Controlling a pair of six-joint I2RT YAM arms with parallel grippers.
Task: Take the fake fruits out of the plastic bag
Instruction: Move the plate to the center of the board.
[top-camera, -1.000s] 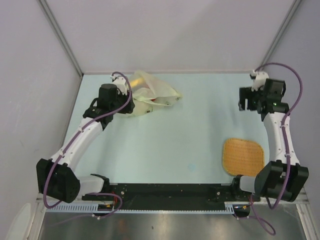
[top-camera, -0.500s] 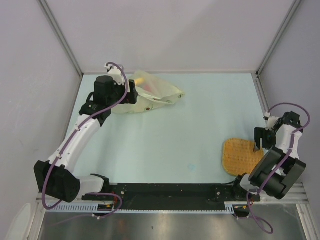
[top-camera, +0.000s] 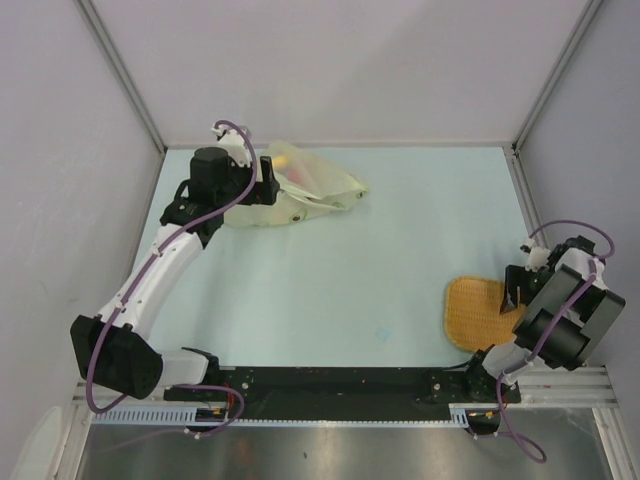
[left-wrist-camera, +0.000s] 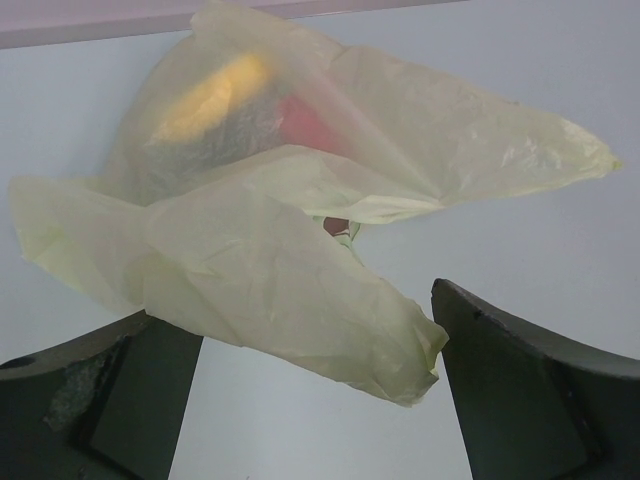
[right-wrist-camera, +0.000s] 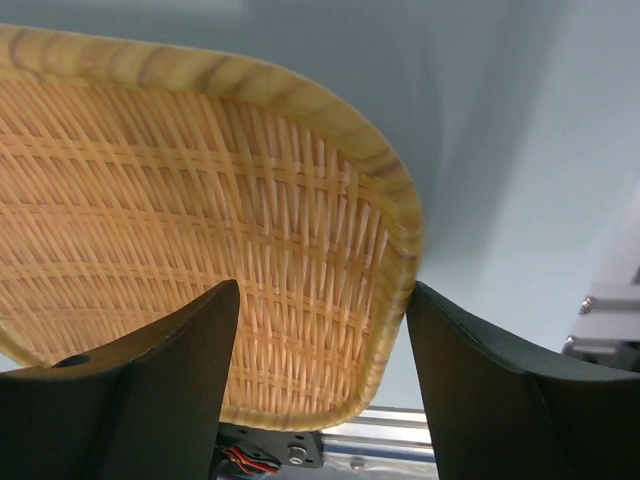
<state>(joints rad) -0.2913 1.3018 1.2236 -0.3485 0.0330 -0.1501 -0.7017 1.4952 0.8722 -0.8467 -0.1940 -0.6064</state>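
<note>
from above, the plastic bag lies crumpled at the table's far left. close up, the left wrist view shows fake fruits inside, yellow and red blurs, with the left gripper spread, holding nothing. the right gripper hangs parted over the woven mat.

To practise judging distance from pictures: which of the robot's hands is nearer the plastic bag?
Left. The left hand is right beside the plastic bag; the right hand is far off, above the woven mat.
</note>
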